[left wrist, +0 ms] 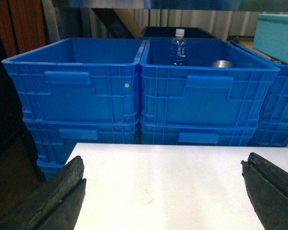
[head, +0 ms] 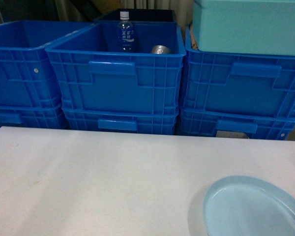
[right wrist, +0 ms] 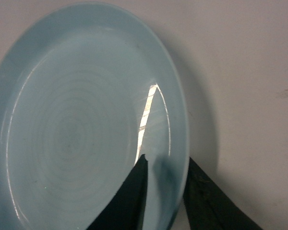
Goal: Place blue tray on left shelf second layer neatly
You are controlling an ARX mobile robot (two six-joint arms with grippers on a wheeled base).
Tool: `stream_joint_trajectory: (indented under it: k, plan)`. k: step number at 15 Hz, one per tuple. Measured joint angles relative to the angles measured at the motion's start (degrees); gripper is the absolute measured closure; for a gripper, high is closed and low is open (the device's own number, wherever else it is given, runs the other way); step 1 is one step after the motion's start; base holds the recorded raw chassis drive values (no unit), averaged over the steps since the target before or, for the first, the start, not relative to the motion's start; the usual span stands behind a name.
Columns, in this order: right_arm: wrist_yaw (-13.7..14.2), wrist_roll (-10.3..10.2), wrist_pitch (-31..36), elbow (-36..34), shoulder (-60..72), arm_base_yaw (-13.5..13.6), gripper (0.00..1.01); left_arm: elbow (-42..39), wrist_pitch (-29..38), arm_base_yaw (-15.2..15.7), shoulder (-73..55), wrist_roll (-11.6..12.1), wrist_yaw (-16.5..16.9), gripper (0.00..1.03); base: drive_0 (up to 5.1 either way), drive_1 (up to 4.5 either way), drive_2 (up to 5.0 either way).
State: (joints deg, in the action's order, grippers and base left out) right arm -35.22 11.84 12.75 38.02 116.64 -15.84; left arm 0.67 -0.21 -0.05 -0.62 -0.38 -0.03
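While the blue tray (head: 250,209) sits on the white table (head: 98,182) at the near right corner, the right gripper (right wrist: 165,184) straddles its rim w/ one finger inside, one outside; can't tell if it's clamped. Left gripper (left wrist: 163,191) hangs wide open, holding nothing, facing blue crates (left wrist: 134,96) beyond the table.

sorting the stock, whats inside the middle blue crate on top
A water bottle stands at the back of the middle crate, a metal can to its right. The front wall hides the crate floor.
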Motion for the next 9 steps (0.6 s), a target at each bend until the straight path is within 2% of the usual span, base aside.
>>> stream_joint_trajectory:
  k: [2,5,6,7,8,9]
  plan:
    - [0.4,0.4,-1.0,-0.1,-0.2,-0.9,1.0,0.0,0.0,0.0,0.0,0.0,0.0,0.05,0.0,0.0,0.0]
    - [0.7,0.5,-2.9,-2.8,-3.8,-1.2,0.99,0.0,0.0,0.0,0.0,0.0,0.0,0.05,0.0,0.0,0.0]
    - [0.8,-0.3,-4.3,-4.7,-7.5,-1.1,0.99,0.0,0.0,0.0,0.0,0.0,0.0,0.05,0.0,0.0,0.0]
    - [0.8,-2.0,-3.4,-6.2,-13.1,-1.0,0.99,0.0,0.0,0.0,0.0,0.0,0.0,0.05,0.0,0.0,0.0]
    - [2.1,-3.5,-0.3,-7.5,-19.3,-1.0,0.99,0.0,0.0,0.0,0.0,0.0,0.0,0.05,0.0,0.0,0.0]
    - [5.7,-5.4,1.0,-8.3,-29.0,-0.3,0.99,0.0,0.0,0.0,0.0,0.0,0.0,0.05,0.0,0.0,0.0]
